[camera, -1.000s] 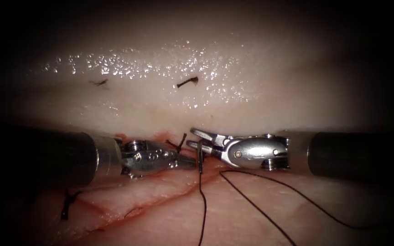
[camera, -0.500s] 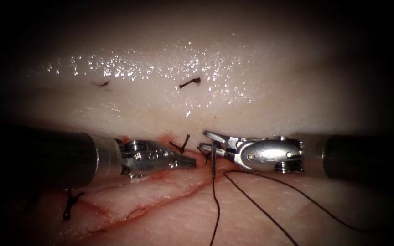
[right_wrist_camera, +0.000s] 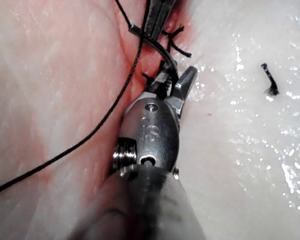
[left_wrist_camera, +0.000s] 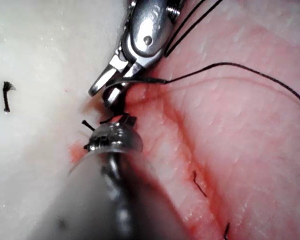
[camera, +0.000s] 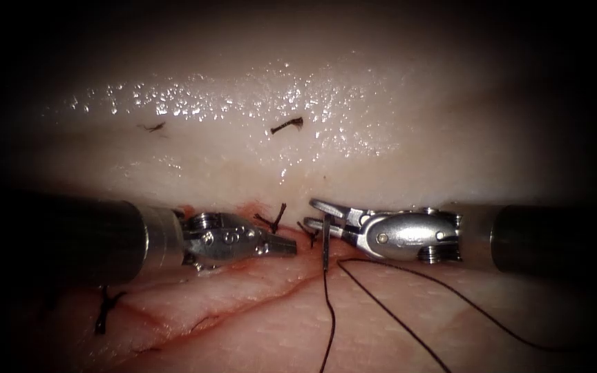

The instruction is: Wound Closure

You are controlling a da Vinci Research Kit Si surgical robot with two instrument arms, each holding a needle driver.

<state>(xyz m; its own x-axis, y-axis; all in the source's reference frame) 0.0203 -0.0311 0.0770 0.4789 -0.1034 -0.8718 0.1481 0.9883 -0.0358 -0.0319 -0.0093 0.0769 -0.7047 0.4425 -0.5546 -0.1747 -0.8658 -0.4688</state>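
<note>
Needle (camera: 325, 242) hangs just right of the cut (camera: 243, 304), out of tissue (camera: 381, 159), pinched well away from its thread (camera: 388, 314) end by right tool (camera: 319, 217). Thin, stiff, slippery: grip mid-curve. Left tool (camera: 288, 245) fingers together, holding nothing.

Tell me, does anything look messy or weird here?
A bit messy: red fluid stains the tissue along the cut, and loose cut ends of thread lie above. The right tool holds the needle; the left tool holds nothing.
</note>
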